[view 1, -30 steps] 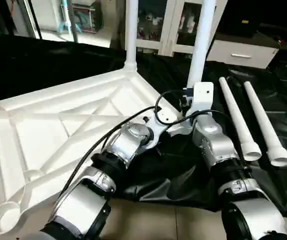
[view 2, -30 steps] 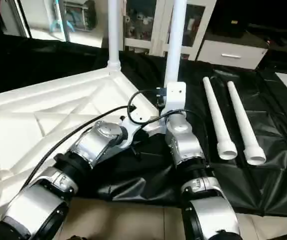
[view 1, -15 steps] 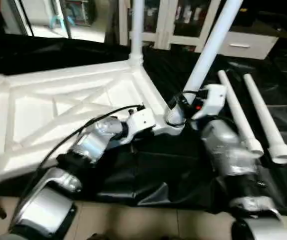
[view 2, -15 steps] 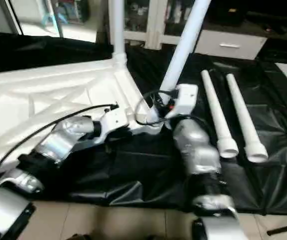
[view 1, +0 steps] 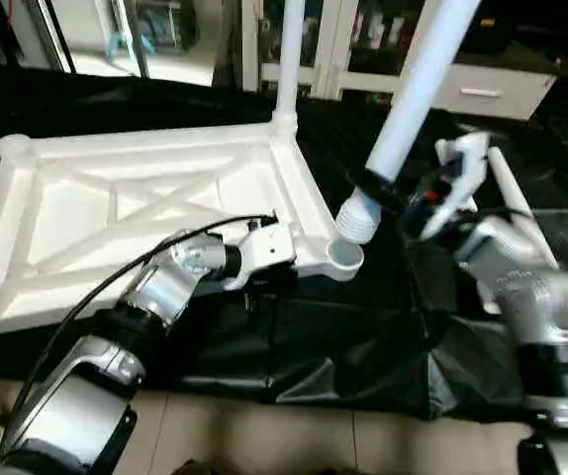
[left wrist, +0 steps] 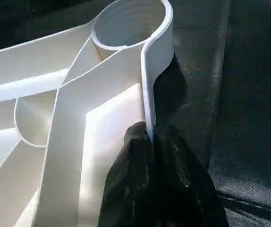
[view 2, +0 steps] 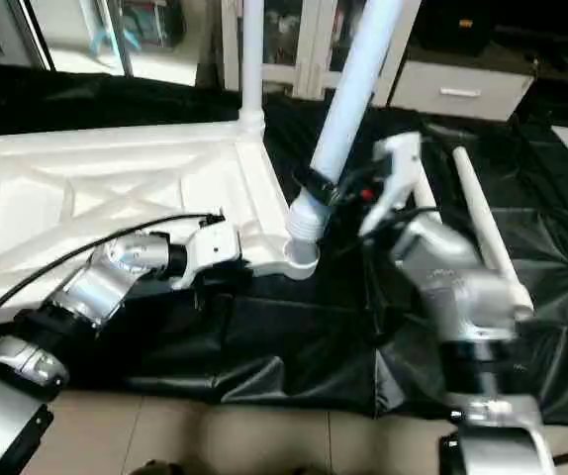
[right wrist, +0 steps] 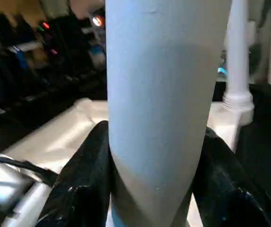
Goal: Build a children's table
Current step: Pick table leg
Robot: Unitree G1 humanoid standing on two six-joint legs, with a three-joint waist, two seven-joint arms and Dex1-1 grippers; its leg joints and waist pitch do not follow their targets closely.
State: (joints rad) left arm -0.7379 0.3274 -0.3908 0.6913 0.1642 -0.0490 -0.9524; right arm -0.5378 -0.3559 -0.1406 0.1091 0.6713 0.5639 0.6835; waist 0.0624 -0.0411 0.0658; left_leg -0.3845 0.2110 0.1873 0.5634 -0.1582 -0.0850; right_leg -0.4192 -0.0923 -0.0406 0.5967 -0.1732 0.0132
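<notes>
the right claw (view 2: 316,190) grips a tilted leg (view 2: 348,94) beside the socket (view 2: 302,259); it may jam. the left claw (left wrist: 147,142), shut, pinches the tabletop (view 1: 145,198) rim.

No readable text anywhere here: no labels, brand marks, numbers or signs can be made out on anything in these views.
</notes>
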